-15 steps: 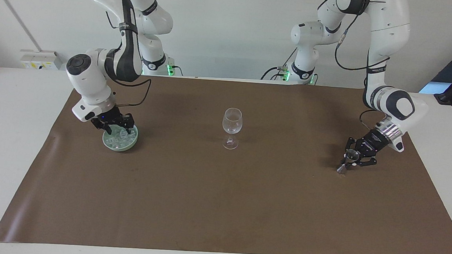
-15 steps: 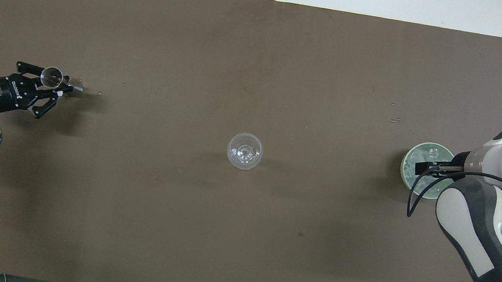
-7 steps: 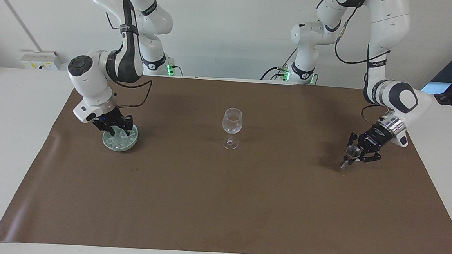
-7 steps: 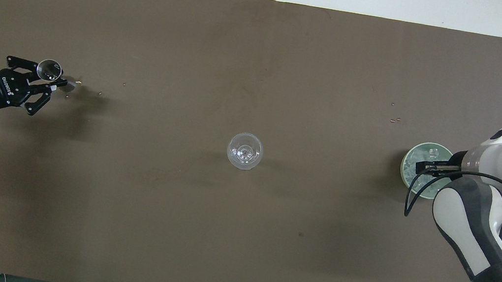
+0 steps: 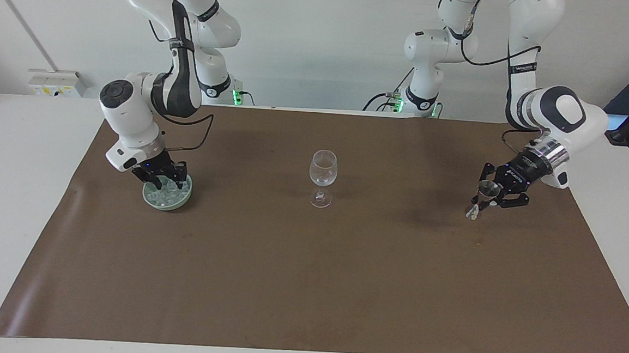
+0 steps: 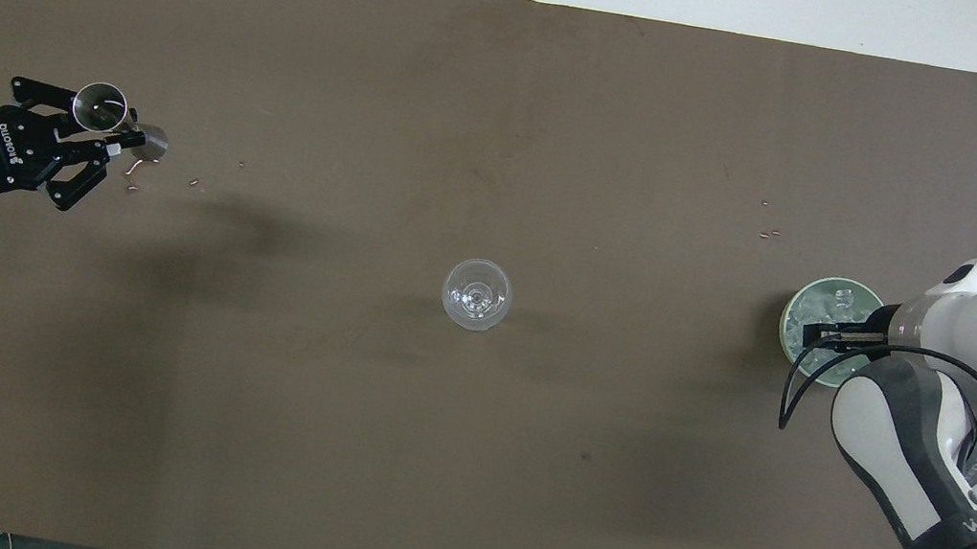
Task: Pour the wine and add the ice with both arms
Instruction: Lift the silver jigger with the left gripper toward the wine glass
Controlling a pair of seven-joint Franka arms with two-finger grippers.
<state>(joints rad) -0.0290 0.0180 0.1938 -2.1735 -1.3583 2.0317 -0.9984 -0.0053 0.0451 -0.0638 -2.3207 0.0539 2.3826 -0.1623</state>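
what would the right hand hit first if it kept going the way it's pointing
The right hand points down into the green bowl, right at the ice. Going straight on, it would meet the ice cubes first, then the bowl's bottom. Whether its fingertips already touch a cube is not clear.

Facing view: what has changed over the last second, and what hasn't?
The left end effector, shut on the small metal measuring cup, has lifted it off the brown mat and now holds it in the air at the left arm's end. The right end effector has stayed down in the green ice bowl, its fingers drawing closer. The wine glass has not moved and looks empty.
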